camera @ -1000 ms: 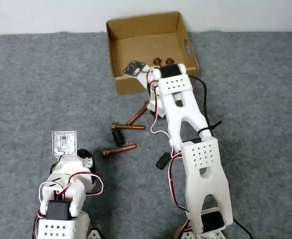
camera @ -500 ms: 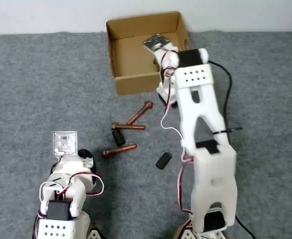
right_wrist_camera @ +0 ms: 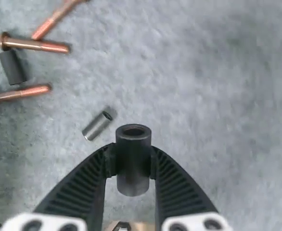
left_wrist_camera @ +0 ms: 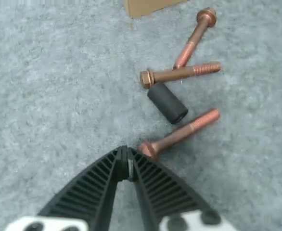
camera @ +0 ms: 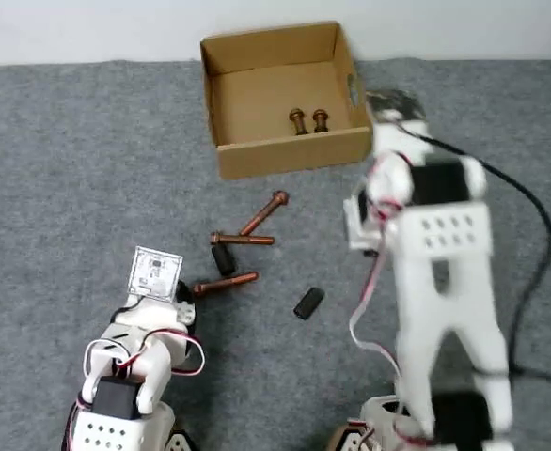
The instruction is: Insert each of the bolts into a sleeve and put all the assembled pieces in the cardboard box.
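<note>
Above the fuzzy grey table [right_wrist_camera: 227, 72], the right gripper [right_wrist_camera: 132, 156] clamps a matte black tubular sleeve [right_wrist_camera: 133, 138], while the left gripper [left_wrist_camera: 127, 162] sits closed and empty by a coppery threaded bolt [left_wrist_camera: 180, 134].

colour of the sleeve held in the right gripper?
It is a black cylindrical sleeve, clearest in the right wrist view.

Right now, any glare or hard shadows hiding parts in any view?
High view: even light, glare on the left gripper's circuit board, cardboard box lit inside. Left wrist view: nearest bolt casts only a faint shadow. Right wrist view: held sleeve matte, no glare.
</note>
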Available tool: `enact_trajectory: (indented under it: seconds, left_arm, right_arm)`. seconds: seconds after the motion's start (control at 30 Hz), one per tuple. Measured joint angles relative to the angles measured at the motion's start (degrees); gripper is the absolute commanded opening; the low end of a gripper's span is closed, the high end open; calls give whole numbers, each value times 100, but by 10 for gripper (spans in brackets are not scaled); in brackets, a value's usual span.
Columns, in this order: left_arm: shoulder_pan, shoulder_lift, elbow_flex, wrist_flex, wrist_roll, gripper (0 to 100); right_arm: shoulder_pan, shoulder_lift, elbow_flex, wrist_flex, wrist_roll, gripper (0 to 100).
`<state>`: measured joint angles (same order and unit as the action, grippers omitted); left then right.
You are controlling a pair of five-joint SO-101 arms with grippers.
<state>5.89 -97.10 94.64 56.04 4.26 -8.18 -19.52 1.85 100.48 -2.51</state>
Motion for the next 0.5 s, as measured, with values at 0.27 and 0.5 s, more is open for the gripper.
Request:
enact_trajectory:
  seconds: [0.27, 0.5]
  left_arm:
    - [-299, 0, -1090, 9, 114, 6]
    - [-747, 1037, -1952, 229, -325, 6]
  right_arm:
    - [677, -2312, 1960, -35, -62, 9]
    - [1169, -3798, 3024, -35, 141, 9]
